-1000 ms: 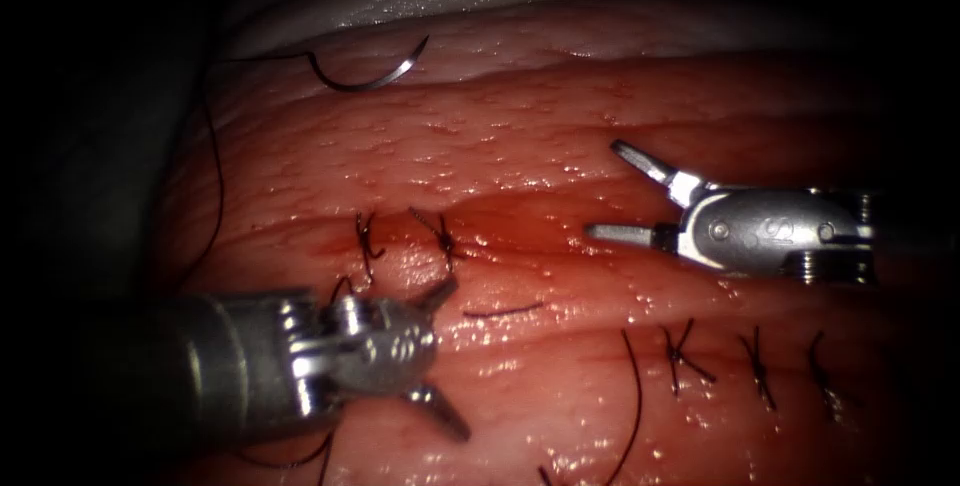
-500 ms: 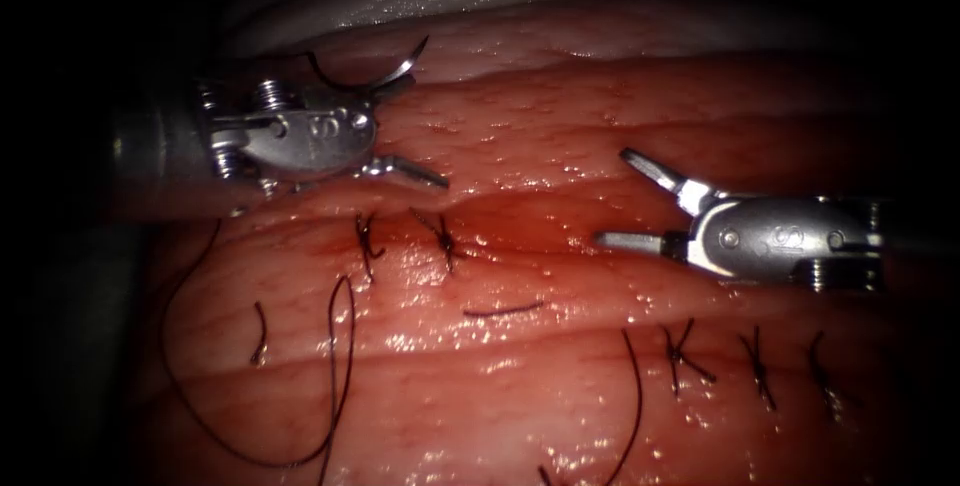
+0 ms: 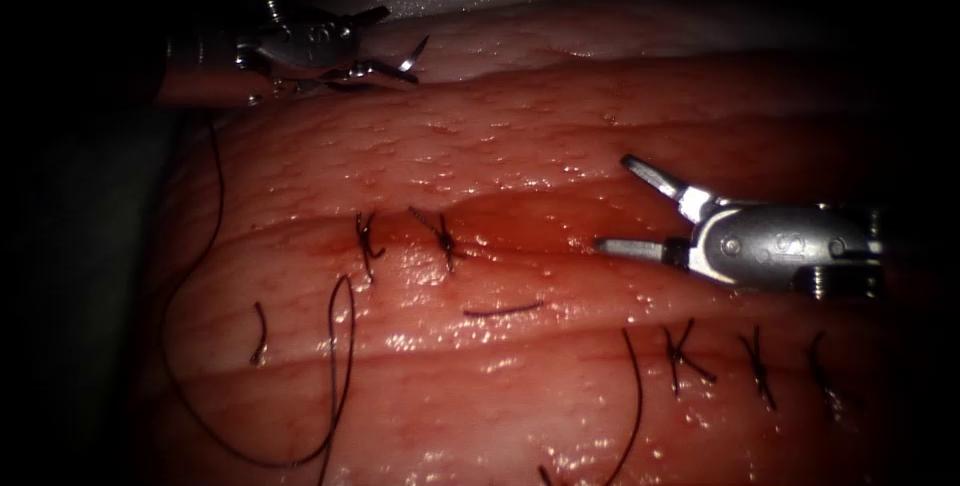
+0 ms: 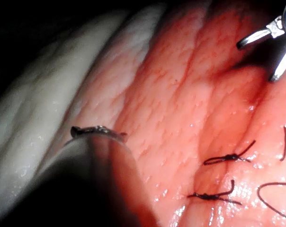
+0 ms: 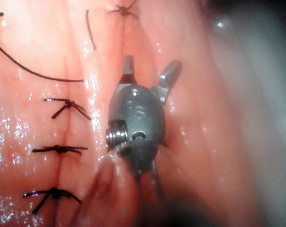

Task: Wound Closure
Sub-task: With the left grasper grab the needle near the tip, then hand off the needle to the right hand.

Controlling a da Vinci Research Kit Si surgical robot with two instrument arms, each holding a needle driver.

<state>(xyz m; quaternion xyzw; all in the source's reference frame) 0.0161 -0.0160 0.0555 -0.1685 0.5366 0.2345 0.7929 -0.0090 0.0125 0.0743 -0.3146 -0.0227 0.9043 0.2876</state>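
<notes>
The curved needle (image 3: 408,58) lies on top of the tissue (image 3: 520,136) near its far edge, up and left of the cut (image 3: 520,218), and is not in the tissue. My left tool (image 3: 400,44) is at the needle with its jaws open on either side of it, one above and one below. Dark thread (image 3: 215,176) runs from there down the left side and loops back up to beside the two stitches (image 3: 367,241). At the right end of the cut my right tool (image 3: 620,204) holds nothing, its jaws spread open (image 5: 147,71).
Red fluid (image 3: 500,214) pools in the unclosed part of the cut. A short cut end of thread (image 3: 502,310) lies just in front of it. A nearer row of three stitches (image 3: 757,366) sits at the lower right, with a loose strand (image 3: 636,396) beside it.
My left tool has gone from the near lower left up to the far upper left and reached the needle. The right tool has barely shifted.
</notes>
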